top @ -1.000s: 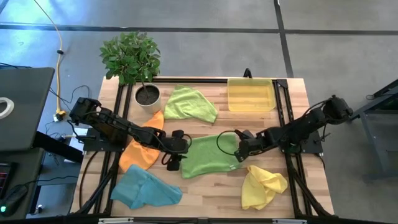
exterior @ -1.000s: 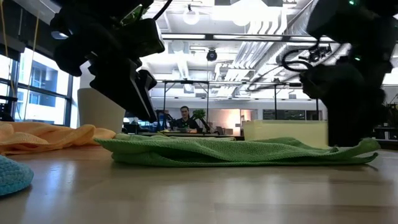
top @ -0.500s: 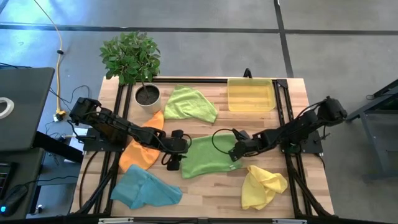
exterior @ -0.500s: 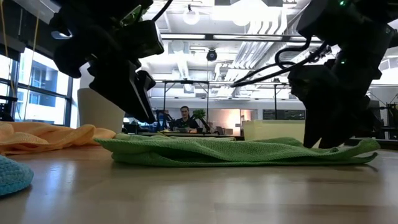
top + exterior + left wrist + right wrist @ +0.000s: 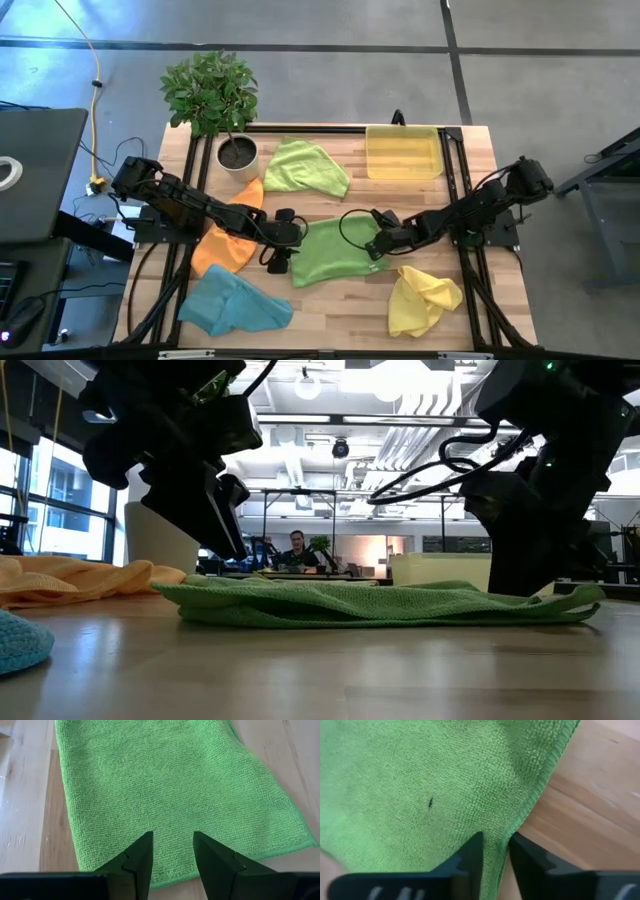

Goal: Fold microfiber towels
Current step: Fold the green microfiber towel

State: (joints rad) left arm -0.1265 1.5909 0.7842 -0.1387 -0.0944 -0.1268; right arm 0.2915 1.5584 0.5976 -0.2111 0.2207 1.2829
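High view: wooden bench point(image 5: 330, 300) carrying five microfiber towels. Centre lime green towel point(image 5: 335, 250) spread flat between the two arms; second lime green towel point(image 5: 305, 165) crumpled toward the far edge, between a potted plant point(image 5: 213, 100) and a translucent yellow tray point(image 5: 403, 152). Orange towel point(image 5: 228, 235) bunched under the left arm, light blue towel point(image 5: 232, 302) at the near left corner, yellow towel point(image 5: 422, 298) crumpled at the near right.

Left gripper point(image 5: 280, 248) poised at the centre towel's left edge; in the left wrist view, fingers point(image 5: 137, 865) apart over the green pile, nothing between them. Right gripper point(image 5: 378, 245) down on the towel's right edge; in the right wrist view, fingers point(image 5: 470, 857) drawn close together, closing around the hemmed border of the cloth.

Low view: centre towel lying flat on the bench, right end slightly raised beneath the right gripper. Seated person point(image 5: 296, 548) far off in the room behind.

No brand, label or legible writing anywhere.
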